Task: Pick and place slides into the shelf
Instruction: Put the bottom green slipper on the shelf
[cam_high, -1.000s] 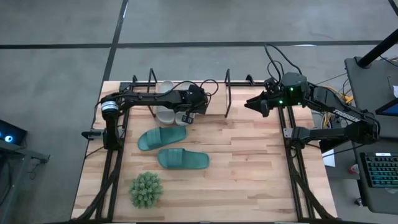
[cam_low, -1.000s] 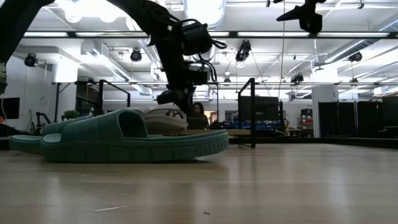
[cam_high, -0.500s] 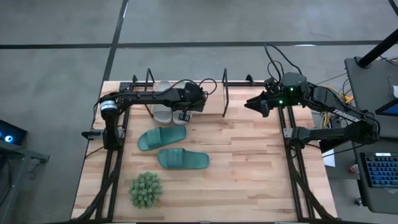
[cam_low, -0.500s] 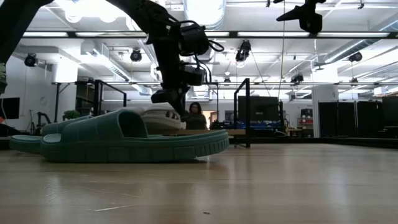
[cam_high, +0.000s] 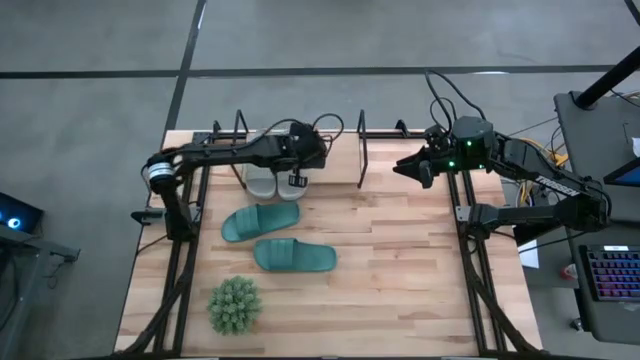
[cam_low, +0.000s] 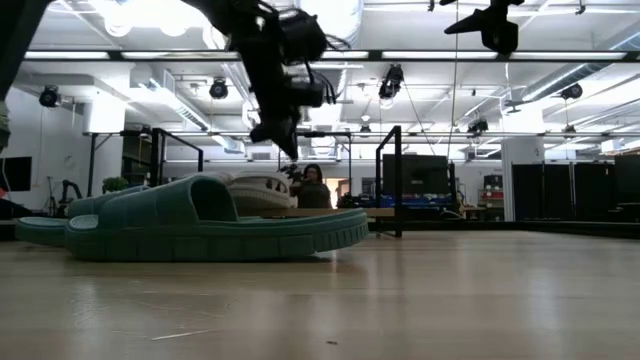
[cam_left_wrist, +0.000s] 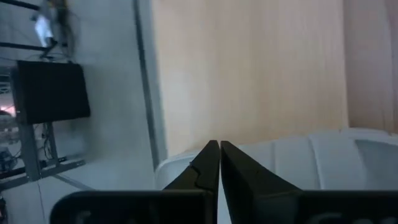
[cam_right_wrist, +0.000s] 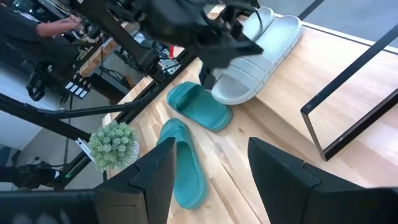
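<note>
1. At twelve o'clock on the table, both grey slides (cam_high: 268, 176) lie on the shelf (cam_high: 362, 152) board — delivered.
2. Left gripper (cam_high: 297, 180) hovers above them, fingers pressed together, empty.
3. Teal slides (cam_high: 262, 221) wait at centre; right gripper (cam_high: 402, 166), half open, idles at two o'clock.

two teal slides (cam_high: 260, 221), two light grey slides (cam_high: 263, 179), black shelf (cam_high: 362, 150), green plant (cam_high: 234, 304).

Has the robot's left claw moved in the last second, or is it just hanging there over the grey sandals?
Yes. The left gripper has risen, fingers shut and empty, above the light grey rubber slides lying on the black wire shelf.
</note>
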